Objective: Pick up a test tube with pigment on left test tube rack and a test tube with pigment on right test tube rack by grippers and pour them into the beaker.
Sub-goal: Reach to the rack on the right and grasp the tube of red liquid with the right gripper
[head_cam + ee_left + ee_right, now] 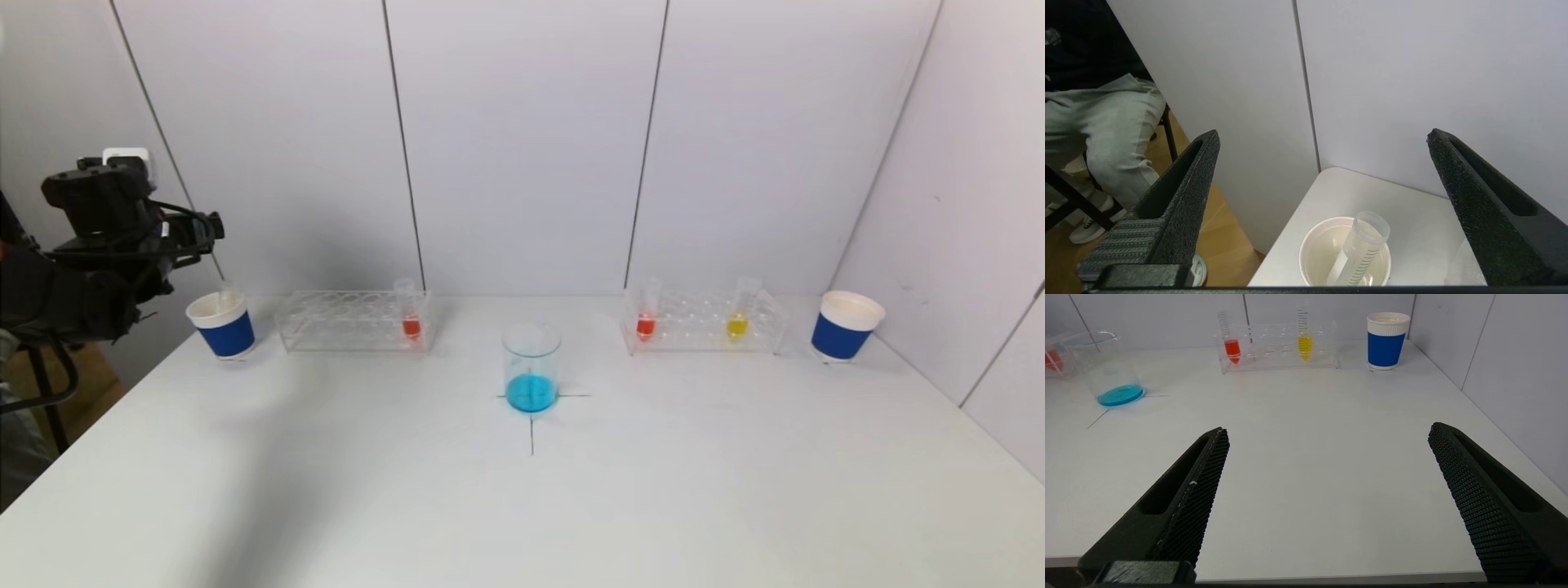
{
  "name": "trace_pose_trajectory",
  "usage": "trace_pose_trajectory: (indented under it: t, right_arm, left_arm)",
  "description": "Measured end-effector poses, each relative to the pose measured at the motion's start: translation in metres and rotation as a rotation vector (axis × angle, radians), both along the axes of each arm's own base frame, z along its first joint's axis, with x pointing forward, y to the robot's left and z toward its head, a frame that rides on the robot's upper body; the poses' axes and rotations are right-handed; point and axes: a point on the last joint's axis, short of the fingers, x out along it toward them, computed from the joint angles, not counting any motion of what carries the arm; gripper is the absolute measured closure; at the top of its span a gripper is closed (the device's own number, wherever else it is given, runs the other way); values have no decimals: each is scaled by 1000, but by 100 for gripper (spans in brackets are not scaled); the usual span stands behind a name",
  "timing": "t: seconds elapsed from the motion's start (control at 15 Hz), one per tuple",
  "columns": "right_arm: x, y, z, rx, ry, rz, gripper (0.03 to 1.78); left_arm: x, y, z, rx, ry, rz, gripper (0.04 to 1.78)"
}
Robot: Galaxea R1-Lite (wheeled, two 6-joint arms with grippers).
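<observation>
Jaws spread wide and holding nothing, the left gripper (1323,163) hangs above the left paper cup (220,324), where an emptied test tube (1361,249) leans, while the red-pigment tube (1232,342) stands upright in the right rack (704,320), nearer the spread-jawed, empty right gripper (1327,457).

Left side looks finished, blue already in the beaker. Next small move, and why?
Probably send the right gripper, open and well above the near table edge, toward the yellow tube in the right rack. The beaker holds only blue liquid. An empty tube leans in the left cup under the open left gripper, and both right-rack tubes hold a little liquid.
</observation>
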Motion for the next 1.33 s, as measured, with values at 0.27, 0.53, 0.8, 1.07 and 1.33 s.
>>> trace_pose_trajectory:
  t: [0.27, 0.53, 0.8, 1.07, 1.33]
  right_arm:
    - [0, 0, 0, 0, 0, 0, 4]
    - [0, 0, 0, 0, 0, 0, 4]
    - [0, 0, 0, 0, 0, -1, 4]
    - [0, 0, 0, 0, 0, 0, 4]
    - [0, 0, 0, 0, 0, 0, 4]
  left_arm:
    - [-64, -21, 63, 28, -50, -23, 6]
    - [-155, -61, 102, 47, -88, -95, 6]
    - [-232, -83, 95, 35, -47, -158, 6]
    - [-295, -86, 66, 38, -37, -147, 6]
    - [-348, -87, 33, 35, 0, -150, 6]
